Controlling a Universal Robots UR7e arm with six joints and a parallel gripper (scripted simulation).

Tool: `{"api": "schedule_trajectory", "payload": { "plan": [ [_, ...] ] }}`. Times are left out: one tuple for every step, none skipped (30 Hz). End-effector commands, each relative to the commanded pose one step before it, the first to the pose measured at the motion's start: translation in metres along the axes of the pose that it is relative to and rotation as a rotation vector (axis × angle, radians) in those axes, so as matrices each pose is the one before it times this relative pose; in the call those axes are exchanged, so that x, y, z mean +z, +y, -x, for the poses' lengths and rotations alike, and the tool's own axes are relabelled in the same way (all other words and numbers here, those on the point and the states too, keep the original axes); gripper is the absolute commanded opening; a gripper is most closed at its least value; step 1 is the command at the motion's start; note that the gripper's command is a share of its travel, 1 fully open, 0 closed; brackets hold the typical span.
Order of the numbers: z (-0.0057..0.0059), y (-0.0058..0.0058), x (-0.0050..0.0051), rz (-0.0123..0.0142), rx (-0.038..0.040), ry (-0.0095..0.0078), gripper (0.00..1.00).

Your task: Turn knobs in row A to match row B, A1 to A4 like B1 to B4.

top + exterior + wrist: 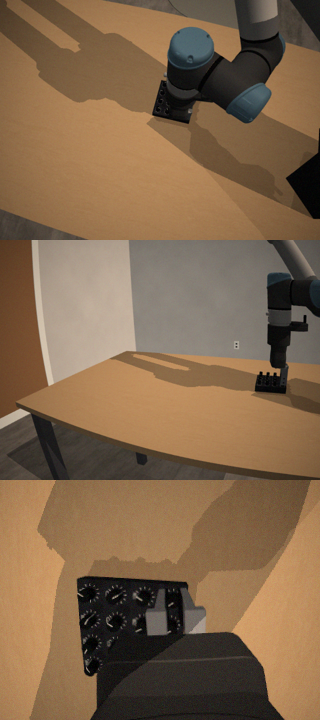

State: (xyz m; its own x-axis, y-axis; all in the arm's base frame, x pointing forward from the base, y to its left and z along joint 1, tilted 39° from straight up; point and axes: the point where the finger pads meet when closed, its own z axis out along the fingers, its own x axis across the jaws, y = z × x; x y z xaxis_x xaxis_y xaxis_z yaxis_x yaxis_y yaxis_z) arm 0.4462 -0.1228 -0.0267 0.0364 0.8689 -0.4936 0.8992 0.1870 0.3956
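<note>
The black knob box (158, 109) (268, 388) (129, 611) stands on its feet on the wooden table (103, 155) (155, 407). It carries rows of small black knobs with white lines. My gripper (173, 600) (283, 378) reaches straight down onto the column of knobs at the right edge of the box in the wrist view. Its two grey fingers stand close on either side of a knob (173, 603) there and are shut on it. I cannot read the printed names, so I cannot tell which knob it is. In the top view the wrist hides the fingers and most of the box.
One of the arm's wrist joints hangs to the right of the box. A dark object (307, 180) lies at the table's right edge. The arm casts long shadows across the table.
</note>
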Motion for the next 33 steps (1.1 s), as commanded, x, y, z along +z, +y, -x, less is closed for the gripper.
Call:
{"api": "schedule_trajectory", "payload": {
  "plan": [
    [0.00006, 0.00032, -0.00031, 0.00152, -0.05644, -0.00012, 0.30],
    [0.00000, -0.00001, 0.00000, 0.00000, -0.01504, 0.00000, 0.30],
    [0.00000, 0.00000, 0.00000, 0.00000, -0.01553, 0.00000, 0.30],
    [0.00000, 0.00000, 0.00000, 0.00000, -0.01602, 0.00000, 0.30],
    [0.00000, 0.00000, 0.00000, 0.00000, -0.01648, 0.00000, 0.30],
    [0.00000, 0.00000, 0.00000, 0.00000, -0.01693, 0.00000, 0.30],
    [0.00000, 0.00000, 0.00000, 0.00000, -0.01737, 0.00000, 0.30],
    [0.00000, 0.00000, 0.00000, 0.00000, -0.01780, 0.00000, 0.30],
    [0.00000, 0.00000, 0.00000, 0.00000, -0.01822, 0.00000, 0.30],
    [0.00000, 0.00000, 0.00000, 0.00000, -0.01861, 0.00000, 0.30],
    [0.00000, 0.00000, 0.00000, 0.00000, -0.01900, 0.00000, 0.30],
    [0.00000, 0.00000, 0.00000, 0.00000, 0.00000, 0.00000, 0.30],
    [0.00000, 0.00000, 0.00000, 0.00000, 0.00000, 0.00000, 0.30],
    [0.00000, 0.00000, 0.00000, 0.00000, -0.01937, 0.00000, 0.30],
    [0.00000, 0.00000, 0.00000, 0.00000, -0.01972, 0.00000, 0.30],
    [0.00000, 0.00000, 0.00000, 0.00000, -0.02007, 0.00000, 0.30],
    [0.00000, 0.00000, 0.00000, 0.00000, -0.02038, 0.00000, 0.30],
    [0.00000, 0.00000, 0.00000, 0.00000, -0.02069, 0.00000, 0.30],
    [0.00000, 0.00000, 0.00000, 0.00000, -0.02097, 0.00000, 0.30],
    [0.00000, 0.00000, 0.00000, 0.00000, -0.02123, 0.00000, 0.30],
    [0.00000, 0.00000, 0.00000, 0.00000, -0.02149, 0.00000, 0.30],
    [0.00000, 0.00000, 0.00000, 0.00000, -0.02171, 0.00000, 0.30],
    [0.00000, 0.00000, 0.00000, 0.00000, -0.02192, 0.00000, 0.30],
    [0.00000, 0.00000, 0.00000, 0.00000, -0.02212, 0.00000, 0.30],
    [0.00000, 0.00000, 0.00000, 0.00000, -0.02228, 0.00000, 0.30],
    [0.00000, 0.00000, 0.00000, 0.00000, -0.02244, 0.00000, 0.30],
    [0.00000, 0.00000, 0.00000, 0.00000, -0.02257, 0.00000, 0.30],
    [0.00000, 0.00000, 0.00000, 0.00000, -0.02267, 0.00000, 0.30],
    [0.00000, 0.00000, 0.00000, 0.00000, 0.00000, 0.00000, 0.30],
    [0.00000, 0.00000, 0.00000, 0.00000, 0.00000, 0.00000, 0.30],
    [0.00000, 0.00000, 0.00000, 0.00000, -0.02277, 0.00000, 0.30],
    [0.00000, 0.00000, 0.00000, 0.00000, -0.02285, 0.00000, 0.30],
    [0.00000, 0.00000, 0.00000, 0.00000, -0.02289, 0.00000, 0.30]
  ]
}}
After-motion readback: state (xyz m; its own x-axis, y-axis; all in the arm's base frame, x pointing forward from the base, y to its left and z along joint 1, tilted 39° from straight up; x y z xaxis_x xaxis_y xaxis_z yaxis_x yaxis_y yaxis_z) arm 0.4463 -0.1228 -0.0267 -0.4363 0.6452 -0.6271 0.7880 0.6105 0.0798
